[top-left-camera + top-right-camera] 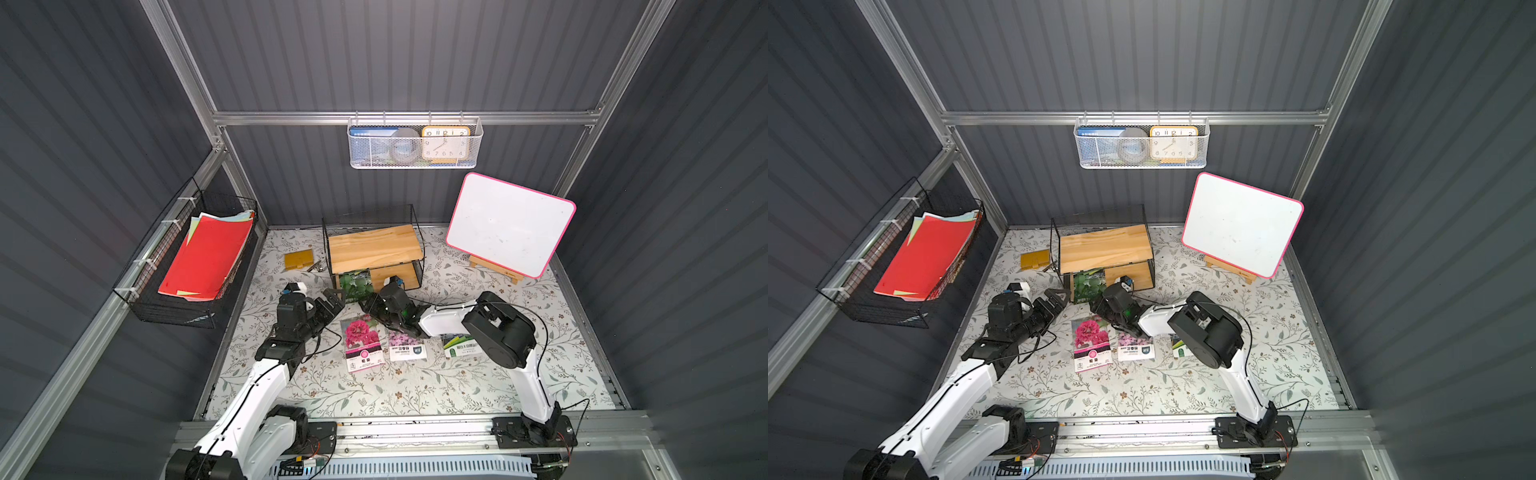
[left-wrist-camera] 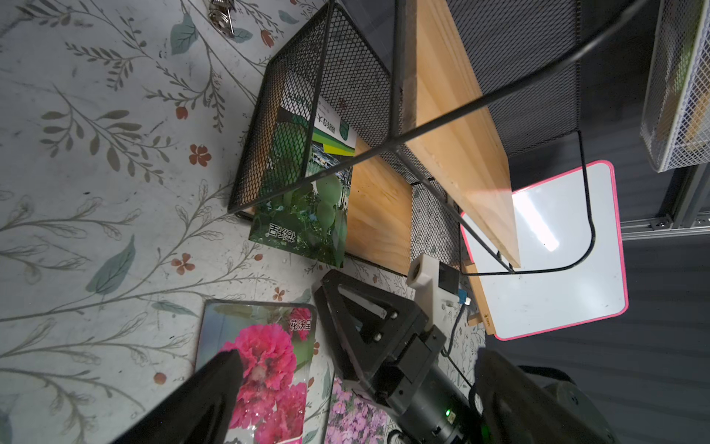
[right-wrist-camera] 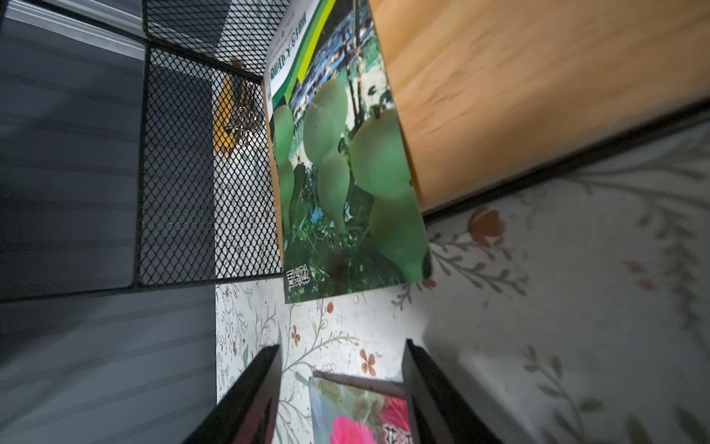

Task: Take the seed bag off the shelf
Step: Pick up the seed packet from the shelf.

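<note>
The shelf (image 1: 374, 245) (image 1: 1105, 245) stands at the back middle of the floral mat in both top views. A green seed bag (image 1: 354, 284) (image 1: 1088, 284) (image 2: 303, 200) (image 3: 338, 184) printed with gourds lies on its lower board, its front end sticking out over the mat. My right gripper (image 1: 368, 309) (image 1: 1100, 309) (image 3: 342, 346) is open just in front of that end, not touching it and holding nothing. My left gripper (image 1: 332, 297) (image 1: 1057, 297) (image 2: 355, 353) hangs wide open and empty, beside the bag's left corner.
Three other seed bags lie on the mat: pink-flowered (image 1: 361, 343), purple-flowered (image 1: 407, 347) and green-white (image 1: 459, 345). A whiteboard on an easel (image 1: 509, 224) stands at the back right. A brown card (image 1: 298, 259) and metal clip (image 1: 316, 268) lie left of the shelf. Baskets hang on the walls.
</note>
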Available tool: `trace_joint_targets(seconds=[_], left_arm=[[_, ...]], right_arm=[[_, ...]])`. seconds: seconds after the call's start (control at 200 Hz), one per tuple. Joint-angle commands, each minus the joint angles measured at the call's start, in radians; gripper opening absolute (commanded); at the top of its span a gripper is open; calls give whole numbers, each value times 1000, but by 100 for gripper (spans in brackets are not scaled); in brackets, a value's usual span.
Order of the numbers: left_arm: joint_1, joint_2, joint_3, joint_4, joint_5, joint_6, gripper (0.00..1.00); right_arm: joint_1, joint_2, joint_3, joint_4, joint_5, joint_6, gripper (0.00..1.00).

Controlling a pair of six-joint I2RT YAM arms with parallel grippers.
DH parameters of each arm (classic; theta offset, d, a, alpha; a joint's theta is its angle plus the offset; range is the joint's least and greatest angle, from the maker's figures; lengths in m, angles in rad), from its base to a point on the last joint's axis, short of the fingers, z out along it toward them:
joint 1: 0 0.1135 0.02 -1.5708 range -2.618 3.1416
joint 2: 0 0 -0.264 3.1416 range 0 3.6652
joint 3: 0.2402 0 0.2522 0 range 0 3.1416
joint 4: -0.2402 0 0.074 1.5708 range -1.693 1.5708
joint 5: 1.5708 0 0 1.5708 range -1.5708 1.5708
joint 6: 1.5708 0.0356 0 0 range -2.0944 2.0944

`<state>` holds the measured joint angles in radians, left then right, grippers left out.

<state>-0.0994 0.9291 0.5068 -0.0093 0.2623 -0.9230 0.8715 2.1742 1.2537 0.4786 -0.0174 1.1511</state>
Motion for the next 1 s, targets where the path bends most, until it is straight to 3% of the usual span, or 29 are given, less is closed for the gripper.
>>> trace_joint_targets(seconds=[0.0, 0.995], left_arm=[[0, -1, 12, 14, 15, 27, 100], [0, -17, 12, -21, 26, 32, 100]], right_arm=[[-8, 23, 30, -17, 30, 1, 56], [-47, 70, 92, 30, 31, 9, 49]])
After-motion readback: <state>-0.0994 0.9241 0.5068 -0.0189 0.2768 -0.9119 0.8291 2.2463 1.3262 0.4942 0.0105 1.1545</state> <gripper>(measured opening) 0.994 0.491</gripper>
